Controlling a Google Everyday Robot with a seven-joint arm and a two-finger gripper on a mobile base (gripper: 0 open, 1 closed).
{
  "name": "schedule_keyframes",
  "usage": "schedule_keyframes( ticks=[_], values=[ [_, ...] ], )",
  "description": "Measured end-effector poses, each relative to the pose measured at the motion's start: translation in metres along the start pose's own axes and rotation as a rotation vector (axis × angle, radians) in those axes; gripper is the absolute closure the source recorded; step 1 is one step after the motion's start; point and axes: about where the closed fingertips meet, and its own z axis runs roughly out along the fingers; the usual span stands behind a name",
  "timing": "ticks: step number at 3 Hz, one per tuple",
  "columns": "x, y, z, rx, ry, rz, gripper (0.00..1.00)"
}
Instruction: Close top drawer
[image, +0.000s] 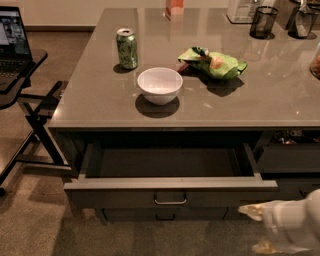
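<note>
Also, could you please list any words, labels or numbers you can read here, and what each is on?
None can be read.
Green can: print blurred.
Green bag: print blurred.
Laptop screen: too small.
The gripper, low right beside the open top drawer, bears no lettering.

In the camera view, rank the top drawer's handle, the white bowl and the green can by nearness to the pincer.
1. Top drawer handle, just left of the pincer, which is at lower right.
2. White bowl, farther back, centre.
3. Green can, farthest, back left.
</note>
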Motion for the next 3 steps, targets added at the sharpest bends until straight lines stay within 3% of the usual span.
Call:
schedule_keyframes(
  ticks=[1, 2, 3],
  values=[
    [0.010, -0.020, 0.004, 0.049, -0.079, 0.045, 0.38],
    [0.010, -0.020, 0.004, 0.049, -0.079, 0.044, 0.14],
    [0.002, 0.008, -0.001, -0.003, 0.013, -0.039, 0.00]
  ],
)
